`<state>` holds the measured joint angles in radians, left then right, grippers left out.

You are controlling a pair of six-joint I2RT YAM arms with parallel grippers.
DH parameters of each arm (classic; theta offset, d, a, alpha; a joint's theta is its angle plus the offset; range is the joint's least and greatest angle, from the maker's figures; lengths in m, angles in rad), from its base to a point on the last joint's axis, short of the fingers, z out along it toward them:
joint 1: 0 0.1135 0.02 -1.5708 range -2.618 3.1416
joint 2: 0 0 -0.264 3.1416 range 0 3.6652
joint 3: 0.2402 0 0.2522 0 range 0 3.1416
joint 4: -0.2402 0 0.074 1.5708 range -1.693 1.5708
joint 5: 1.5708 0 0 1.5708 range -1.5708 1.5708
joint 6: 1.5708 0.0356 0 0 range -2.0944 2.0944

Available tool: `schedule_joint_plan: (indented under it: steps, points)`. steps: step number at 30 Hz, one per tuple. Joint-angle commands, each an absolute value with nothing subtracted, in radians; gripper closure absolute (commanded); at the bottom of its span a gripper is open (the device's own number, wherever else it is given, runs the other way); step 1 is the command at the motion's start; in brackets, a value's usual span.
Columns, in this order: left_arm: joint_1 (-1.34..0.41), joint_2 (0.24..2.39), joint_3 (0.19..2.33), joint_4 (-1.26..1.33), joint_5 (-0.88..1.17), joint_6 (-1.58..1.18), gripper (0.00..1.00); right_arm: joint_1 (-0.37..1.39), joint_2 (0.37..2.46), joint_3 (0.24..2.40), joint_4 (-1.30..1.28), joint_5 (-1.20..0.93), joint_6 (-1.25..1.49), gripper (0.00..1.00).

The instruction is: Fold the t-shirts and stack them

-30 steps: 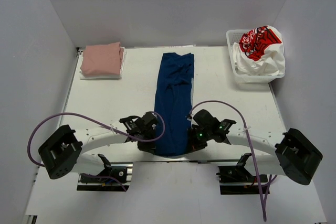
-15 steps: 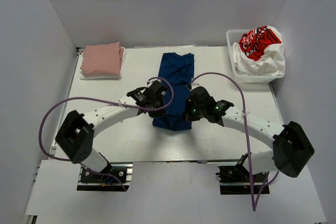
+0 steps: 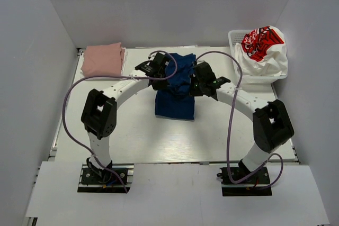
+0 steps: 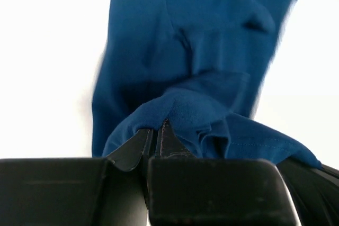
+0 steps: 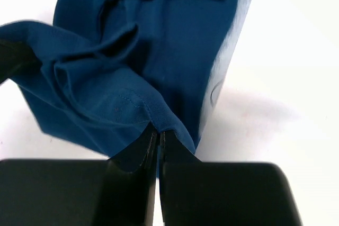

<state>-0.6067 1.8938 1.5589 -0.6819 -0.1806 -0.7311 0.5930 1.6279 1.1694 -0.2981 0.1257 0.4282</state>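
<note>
T-shirt [image 3: 175, 104] in left gripper [image 4: 157, 130], right gripper [image 5: 158, 133]

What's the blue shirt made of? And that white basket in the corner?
The blue shirt looks like soft, matte cloth, probably cotton: it wrinkles, droops and has a stitched hem. The basket looks like stiff white plastic: its rim is straight and smooth.

Lit brightly and evenly from overhead, with only faint, soft shadows on the table [image 3: 132, 136] in the top view. Burned out to flat white around the navy t-shirt [image 4: 201, 51] in both wrist views; smeared soft along its far edges.
</note>
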Motion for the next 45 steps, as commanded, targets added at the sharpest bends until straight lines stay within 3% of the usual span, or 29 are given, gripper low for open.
schedule_joint_plan:
  steps: [1, 11, 17, 18, 19, 20, 21, 22, 25, 31, 35, 40, 45]
  points:
    - [-0.575, 1.936, 1.647, -0.699, -0.193, -0.684, 1.0, 0.562, 1.675, 1.241, -0.276, 0.065, 0.376, 1.0]
    - [-0.519, 1.997, 1.661, -0.56, -0.121, -0.562, 1.0, 0.497, 1.856, 1.368, -0.261, -0.051, 0.367, 1.0]
    - [-0.509, 2.042, 1.661, -0.471, -0.049, -0.497, 0.82, 0.468, 1.92, 1.423, -0.268, -0.069, 0.382, 1.0]
    - [-0.5, 2.051, 1.661, -0.46, -0.04, -0.497, 0.68, 0.462, 1.933, 1.443, -0.287, -0.078, 0.382, 0.91]
    - [-0.5, 2.051, 1.661, -0.46, -0.04, -0.486, 0.59, 0.462, 1.937, 1.457, -0.29, -0.084, 0.382, 0.91]
    - [-0.5, 2.051, 1.675, -0.46, -0.04, -0.486, 0.48, 0.462, 1.936, 1.462, -0.29, -0.095, 0.382, 0.54]
    - [-0.489, 2.051, 1.684, -0.475, -0.06, -0.486, 0.31, 0.46, 1.933, 1.463, -0.278, -0.103, 0.376, 0.2]
    - [-0.489, 2.051, 1.696, -0.492, -0.077, -0.486, 0.23, 0.459, 1.924, 1.465, -0.278, -0.121, 0.371, 0.1]
    - [-0.48, 2.051, 1.75, -0.569, -0.146, -0.486, 0.09, 0.466, 1.888, 1.447, -0.276, -0.156, 0.361, 0.1]
    - [-0.471, 1.947, 1.636, -0.572, -0.169, -0.486, 0.01, 0.48, 1.784, 1.304, -0.17, -0.276, 0.334, 0.1]
    - [-0.471, 1.832, 1.428, -0.545, -0.137, -0.506, 0.01, 0.508, 1.802, 1.301, -0.127, -0.357, 0.35, 0.1]
    - [-0.471, 1.74, 1.206, -0.502, -0.064, -0.525, 0.01, 0.517, 1.757, 1.201, -0.137, -0.303, 0.403, 0.1]
    - [-0.471, 1.738, 1.134, -0.477, -0.06, -0.535, 0.14, 0.508, 1.617, 0.962, -0.034, -0.291, 0.503, 0.1]
